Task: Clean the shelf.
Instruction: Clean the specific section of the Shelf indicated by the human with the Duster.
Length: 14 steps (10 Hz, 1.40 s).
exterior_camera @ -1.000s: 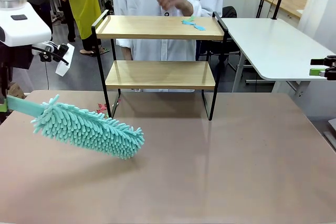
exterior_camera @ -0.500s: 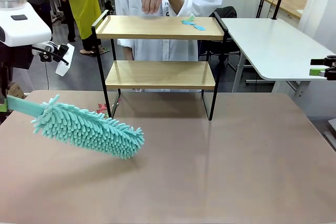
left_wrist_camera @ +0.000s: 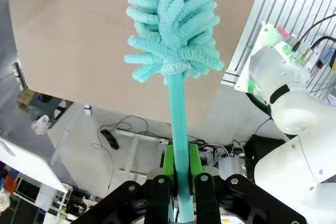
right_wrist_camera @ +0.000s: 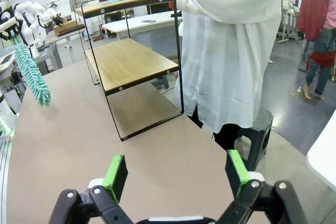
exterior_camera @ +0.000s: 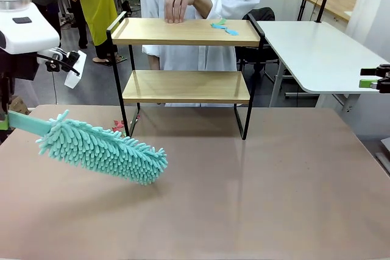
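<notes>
Left gripper [left_wrist_camera: 178,167]: clenched on the thin handle [left_wrist_camera: 176,108] of a teal duster [exterior_camera: 103,148], both green pads pressing the stem near its end. The fluffy head hangs tilted just over the brown table [exterior_camera: 274,181], its low end toward the middle, well short of the shelf [exterior_camera: 186,86]. Right gripper [right_wrist_camera: 176,170]: idle beyond the table's right edge, jaws spread wide, holding nothing.

The shelf stands upright on its black frame at the far side of the table. Small blue-green scraps [exterior_camera: 223,27] lie on its top board near the right rail. A person's hand [exterior_camera: 180,4] rests at the back edge of that board, left of the scraps. A few red scraps [exterior_camera: 117,127] lie on the table by the shelf's front left leg.

Assessment: the sweep is not yet begun. To do it well, I should lift the head over the side rail, lay it flat on the top board and draw toward the open front, since debris pushed at a rail would likely lodge there. I should wait for the hand to clear. My hold sits far from the head, so only light pressure is advisable, or the handle may twist in the pads.
</notes>
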Each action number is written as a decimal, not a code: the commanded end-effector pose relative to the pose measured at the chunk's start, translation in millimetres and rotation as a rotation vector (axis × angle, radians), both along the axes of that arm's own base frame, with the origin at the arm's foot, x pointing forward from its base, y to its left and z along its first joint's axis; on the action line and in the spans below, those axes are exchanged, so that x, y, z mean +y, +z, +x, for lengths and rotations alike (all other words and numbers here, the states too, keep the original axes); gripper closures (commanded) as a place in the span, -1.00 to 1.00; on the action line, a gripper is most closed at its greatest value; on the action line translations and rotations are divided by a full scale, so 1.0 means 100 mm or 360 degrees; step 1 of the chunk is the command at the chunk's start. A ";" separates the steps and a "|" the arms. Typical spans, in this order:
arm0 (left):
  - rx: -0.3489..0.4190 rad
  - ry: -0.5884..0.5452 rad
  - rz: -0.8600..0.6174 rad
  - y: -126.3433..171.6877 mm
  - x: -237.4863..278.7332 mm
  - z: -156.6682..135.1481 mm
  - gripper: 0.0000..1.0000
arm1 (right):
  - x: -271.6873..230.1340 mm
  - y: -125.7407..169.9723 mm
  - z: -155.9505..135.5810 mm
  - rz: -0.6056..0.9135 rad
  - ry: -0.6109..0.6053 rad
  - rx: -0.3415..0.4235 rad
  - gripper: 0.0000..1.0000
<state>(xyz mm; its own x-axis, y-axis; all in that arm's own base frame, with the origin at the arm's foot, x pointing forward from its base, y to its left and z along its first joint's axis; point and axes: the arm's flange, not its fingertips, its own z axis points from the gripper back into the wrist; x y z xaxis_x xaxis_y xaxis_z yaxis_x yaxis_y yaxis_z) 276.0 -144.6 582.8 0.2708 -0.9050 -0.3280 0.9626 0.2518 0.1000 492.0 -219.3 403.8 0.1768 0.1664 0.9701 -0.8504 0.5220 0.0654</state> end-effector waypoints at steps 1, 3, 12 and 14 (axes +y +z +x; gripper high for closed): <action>-0.0033 0.0005 -0.0011 -0.01 0.02 -0.01 0.74 | 0.01 0.03 0.00 -0.0009 0.0005 -0.0007 -1.00; -0.0033 0.0005 -0.0011 -0.01 0.02 -0.01 0.74 | 0.01 0.03 0.00 -0.0009 0.0005 -0.0007 -1.00; -0.0078 -0.0105 -0.0546 0.10 -0.01 0.21 0.74 | 0.01 0.03 0.00 -0.0009 0.0005 -0.0007 -1.00; -0.0126 -0.0230 -0.0865 0.31 -0.02 0.26 0.74 | 0.01 0.03 0.00 -0.0009 0.0005 -0.0007 -1.00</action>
